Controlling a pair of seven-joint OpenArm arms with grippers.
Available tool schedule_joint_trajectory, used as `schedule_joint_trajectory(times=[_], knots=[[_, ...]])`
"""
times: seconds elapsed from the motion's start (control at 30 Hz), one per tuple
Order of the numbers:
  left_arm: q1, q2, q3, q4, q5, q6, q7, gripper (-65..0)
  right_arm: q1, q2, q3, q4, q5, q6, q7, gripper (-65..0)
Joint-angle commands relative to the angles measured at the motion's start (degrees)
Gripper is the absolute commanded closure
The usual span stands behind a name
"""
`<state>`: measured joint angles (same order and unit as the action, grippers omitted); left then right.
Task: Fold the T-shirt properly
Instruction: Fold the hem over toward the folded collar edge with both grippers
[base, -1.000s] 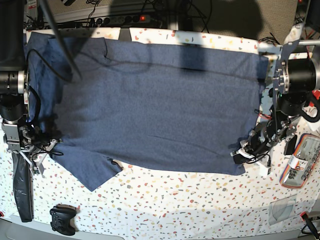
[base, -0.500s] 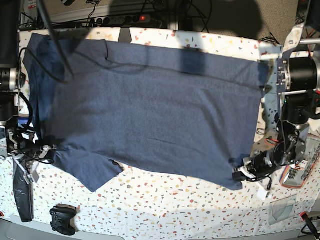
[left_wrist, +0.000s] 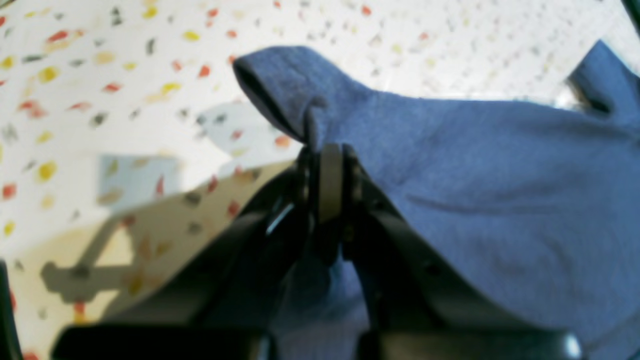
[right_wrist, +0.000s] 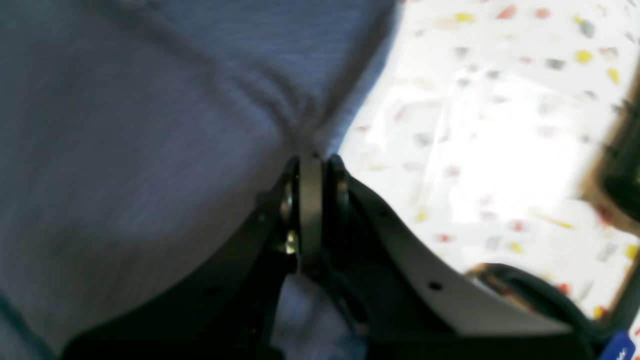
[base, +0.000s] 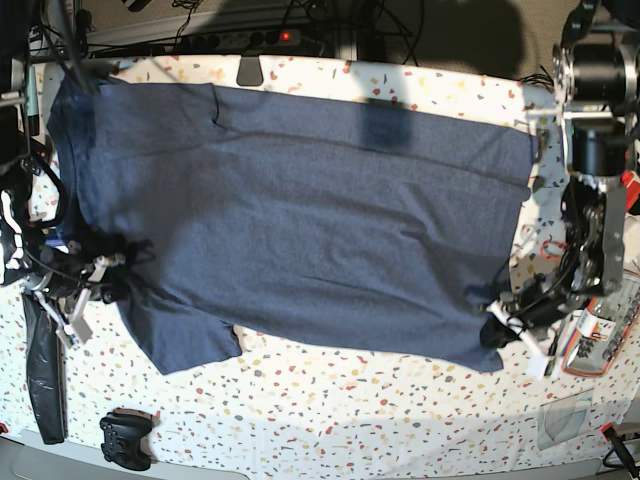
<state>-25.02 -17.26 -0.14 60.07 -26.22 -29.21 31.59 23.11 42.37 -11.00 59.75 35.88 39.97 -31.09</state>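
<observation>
The navy-blue T-shirt (base: 300, 220) lies spread plain side up over most of the speckled table, sleeves toward the left of the base view. My left gripper (base: 497, 330) is shut on the T-shirt (left_wrist: 450, 165) at its near right hem corner; in the left wrist view the left gripper (left_wrist: 327, 155) has a fold of cloth bunched above its tips. My right gripper (base: 112, 265) is shut on the T-shirt (right_wrist: 125, 125) at its near left edge by the sleeve; in the right wrist view, puckers of cloth gather at the right gripper (right_wrist: 312, 162).
A black game controller (base: 125, 440) and a long black tool (base: 44, 385) lie at the near left. At the right edge sits a plastic packet (base: 598, 335), with a clear bag (base: 565, 418) near the front. Cables and a power strip (base: 250, 38) run behind the table.
Both arms have lifted the near edge of the T-shirt, the right gripper moving furthest. The cloth has slid and smoothed. Both grips have held.
</observation>
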Motion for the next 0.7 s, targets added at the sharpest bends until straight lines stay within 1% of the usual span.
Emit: schedule_joint_trajectory(times=[0.0,0.07,0.17,0.23,0.3,0.37,0.5,0.67], knots=[[-0.2,-1.4,-0.7,2.3,-0.9,0.0,-1.8,0.0,-0.4,1.7,2.6,2.9,-0.2,0.0,-0.5,0.0],[2.8,-2.5,-2.4,4.5,-1.7,0.1,-2.6,0.0,-4.9,1.7,7.6,7.3,-0.6,0.0,-1.6,0.0],[6.7,-3.3,-7.0,7.5,-5.4,-0.4,-2.6,0.0,-11.4,0.9,16.6,12.6,-0.7,0.0,-2.3,0.0],[9.0,-3.2,-10.3,9.5,-7.0,-2.8,-2.4,0.0,-15.4,-0.6,22.2,16.0,-0.7,0.0,-4.2,0.0],[11.1,-3.3,-12.5,11.3,-8.9,-4.8,-1.9,0.0,-19.5,-2.3,26.6,20.0,-0.7,0.0,-5.0,0.0],[12.9,-3.3,-14.1,12.8,-10.2,-5.2,-1.1,0.0,-23.3,-3.9,30.5,24.1,-0.7,0.0,-5.0,0.0],[16.3,-3.4,-16.4,15.4,-10.6,-5.4,-0.2,0.0,-29.6,-7.5,38.1,31.9,-0.8,0.0,-5.0,0.0],[20.7,-4.1,-16.4,19.2,-12.7,-6.9,1.4,0.0,-34.9,-11.0,46.1,38.5,-1.0,0.0,-5.0,0.0]])
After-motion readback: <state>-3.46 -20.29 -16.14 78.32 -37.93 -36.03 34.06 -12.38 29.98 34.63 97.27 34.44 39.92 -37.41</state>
